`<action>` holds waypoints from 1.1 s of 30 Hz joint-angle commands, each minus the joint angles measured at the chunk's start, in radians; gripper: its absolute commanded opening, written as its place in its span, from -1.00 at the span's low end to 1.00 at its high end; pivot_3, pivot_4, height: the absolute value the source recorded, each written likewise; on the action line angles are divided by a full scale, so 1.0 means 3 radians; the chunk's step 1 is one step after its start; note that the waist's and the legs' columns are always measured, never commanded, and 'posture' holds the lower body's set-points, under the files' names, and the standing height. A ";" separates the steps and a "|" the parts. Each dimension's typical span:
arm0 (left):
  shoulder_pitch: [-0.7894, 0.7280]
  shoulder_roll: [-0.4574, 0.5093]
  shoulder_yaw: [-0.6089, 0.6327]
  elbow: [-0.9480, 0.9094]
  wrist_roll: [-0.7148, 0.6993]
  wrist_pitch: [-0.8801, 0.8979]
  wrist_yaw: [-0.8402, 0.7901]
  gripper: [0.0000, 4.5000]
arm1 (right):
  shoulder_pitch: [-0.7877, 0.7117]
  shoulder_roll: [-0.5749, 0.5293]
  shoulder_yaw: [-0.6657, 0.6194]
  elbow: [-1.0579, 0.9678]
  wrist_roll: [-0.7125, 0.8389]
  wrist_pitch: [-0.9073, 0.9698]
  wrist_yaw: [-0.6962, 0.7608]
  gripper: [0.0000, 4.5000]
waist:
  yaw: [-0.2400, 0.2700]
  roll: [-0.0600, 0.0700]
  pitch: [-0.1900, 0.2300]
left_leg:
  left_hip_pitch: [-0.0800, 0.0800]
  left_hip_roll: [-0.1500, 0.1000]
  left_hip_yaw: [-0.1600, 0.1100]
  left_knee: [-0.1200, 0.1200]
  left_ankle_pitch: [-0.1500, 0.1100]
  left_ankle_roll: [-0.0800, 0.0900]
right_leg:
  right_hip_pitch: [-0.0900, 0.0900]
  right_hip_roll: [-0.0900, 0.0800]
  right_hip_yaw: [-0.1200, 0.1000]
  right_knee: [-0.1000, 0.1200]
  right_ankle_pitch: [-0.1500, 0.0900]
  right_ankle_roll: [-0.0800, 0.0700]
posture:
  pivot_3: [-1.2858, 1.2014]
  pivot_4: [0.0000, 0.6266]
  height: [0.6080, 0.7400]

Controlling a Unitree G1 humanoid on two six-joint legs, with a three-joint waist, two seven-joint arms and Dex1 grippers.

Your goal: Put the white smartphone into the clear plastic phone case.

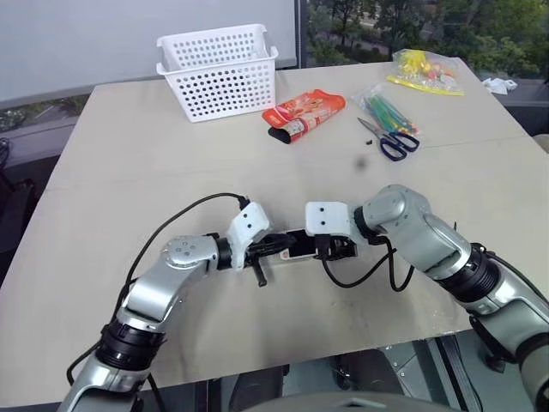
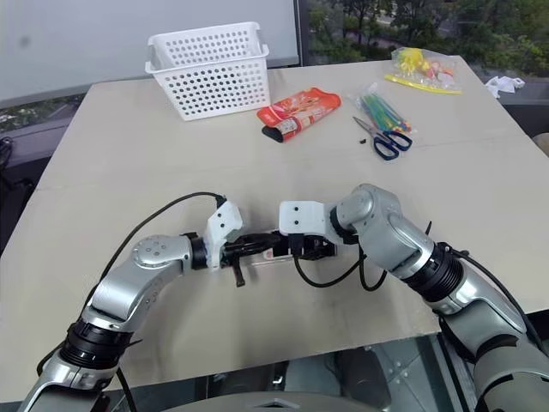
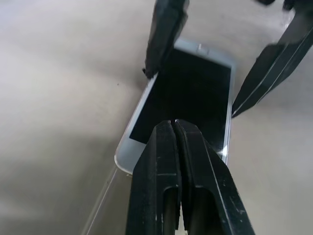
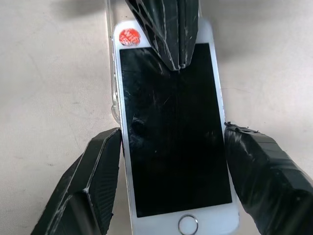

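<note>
The white smartphone (image 4: 171, 132) lies screen up on the table between my two grippers, with a red round sticker (image 4: 129, 36) on one white end. The clear plastic phone case (image 4: 113, 73) shows as a glossy rim along one long side of the phone and past its sticker end (image 3: 100, 205). Whether the phone sits fully inside it I cannot tell. My right gripper (image 4: 173, 134) is shut on the phone, one finger on each long edge. My left gripper (image 3: 174, 122) is shut, its joined tips resting on the black screen near the sticker end. Both grippers meet low over the near middle of the table (image 1: 296, 249).
At the back stand a white perforated basket (image 1: 219, 77), an orange snack packet (image 1: 304, 114), blue-handled scissors (image 1: 390, 142), a bag of coloured pens (image 1: 390, 110) and a yellow bag (image 1: 425, 73). The table's near edge (image 1: 283, 365) runs beneath my arms.
</note>
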 commanded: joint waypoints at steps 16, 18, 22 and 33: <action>0.0116 0.0044 -0.0143 0.0301 0.0171 -0.0091 -0.0114 -0.96 | -0.0250 0.0180 -0.0599 -0.0419 0.0471 0.0303 -0.0248 0.24 | 0.0012 0.0000 -0.0001 | 0.0007 0.0000 0.0000 0.0000 0.0000 0.0000 | 0.0007 -0.0001 0.0001 0.0001 0.0000 0.0000 | 0.03 -0.52 1.00; 0.0107 0.0026 -0.0138 0.0347 0.0160 -0.0107 -0.0123 -1.00 | -0.0279 0.0077 -0.0766 -0.0471 0.0572 0.0340 -0.0245 0.67 | 0.0007 0.0005 0.0000 | 0.0008 -0.0001 0.0001 0.0001 0.0000 0.0000 | 0.0007 -0.0001 0.0002 0.0001 0.0000 0.0000 | 0.03 -0.52 1.00; 0.0104 0.0006 -0.0150 0.0371 0.0169 -0.0127 -0.0150 -1.00 | -0.0232 -0.0142 -0.0948 -0.0537 0.0677 0.0425 -0.0291 0.99 | 0.0039 -0.0003 -0.0014 | 0.0013 -0.0001 -0.0005 0.0001 0.0000 0.0001 | 0.0017 -0.0003 -0.0007 -0.0001 0.0000 0.0000 | 0.03 -0.52 1.00; 0.0193 -0.0058 -0.0158 0.0283 0.0167 -0.0112 -0.0099 -1.00 | 0.0130 -0.0508 -0.0947 -0.0388 0.0953 0.0286 -0.0283 0.99 | 0.0029 -0.0001 -0.0013 | 0.0050 0.0001 -0.0009 -0.0001 -0.0001 0.0002 | 0.0061 -0.0004 -0.0012 -0.0010 -0.0002 0.0000 | 0.03 -0.52 1.00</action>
